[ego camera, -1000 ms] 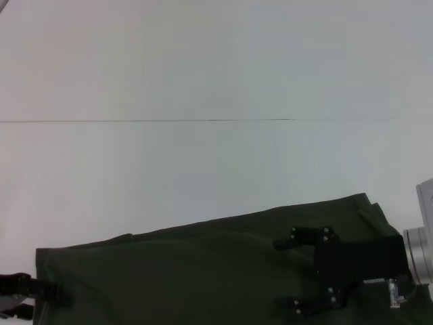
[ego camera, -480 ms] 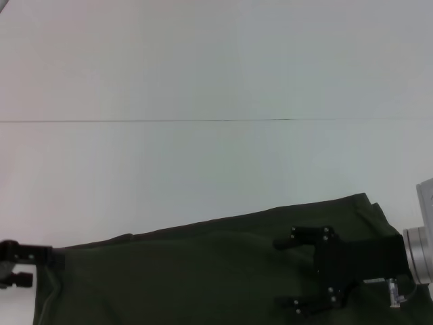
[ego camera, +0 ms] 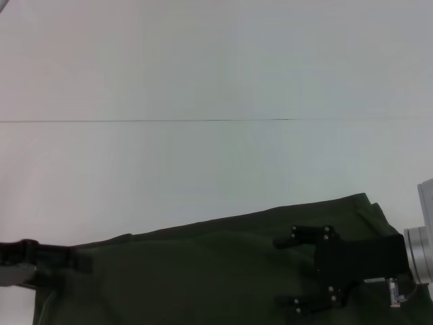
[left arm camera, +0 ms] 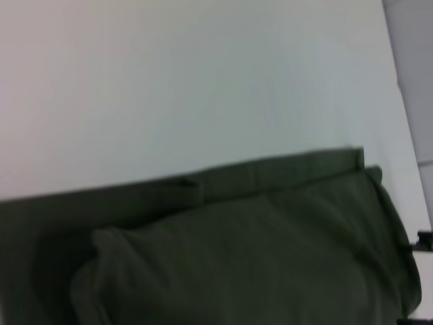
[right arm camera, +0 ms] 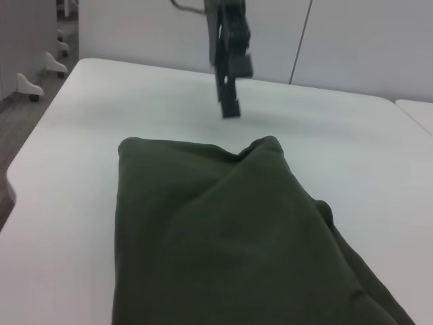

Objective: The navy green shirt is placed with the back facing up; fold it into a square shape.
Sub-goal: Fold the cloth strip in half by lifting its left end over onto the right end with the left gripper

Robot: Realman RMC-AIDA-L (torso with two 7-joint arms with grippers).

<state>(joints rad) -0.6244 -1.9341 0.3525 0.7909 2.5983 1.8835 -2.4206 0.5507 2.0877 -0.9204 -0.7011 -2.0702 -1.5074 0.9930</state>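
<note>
1. The left gripper (ego camera: 67, 259) comes in from the left edge of the head view, low in the picture, reaching level toward the right. Its dark fingers (ego camera: 80, 261) lie over the shirt's left end. From that angle I cannot tell whether they are parted or closed, or whether they touch the cloth. The right wrist view shows the same gripper (right arm camera: 230, 112) pointing down just beyond the shirt's far edge, its tip clear of the cloth.

2. The navy green shirt (ego camera: 203, 271) lies on the white table (ego camera: 203, 68) along the near edge of the head view, spread between the two grippers, its far edge slanting up toward the right. The plain side faces up. In the left wrist view the shirt (left arm camera: 237, 250) shows a layered edge and soft folds. In the right wrist view it (right arm camera: 223, 237) lies as a thick, doubled pile.

3. The right gripper (ego camera: 298, 274) reaches in from the right edge, pointing left, over the shirt's right part. Its two black fingers (ego camera: 304, 236) stand wide apart with nothing between them. Its black body joins a white wrist at the picture's edge.
</note>
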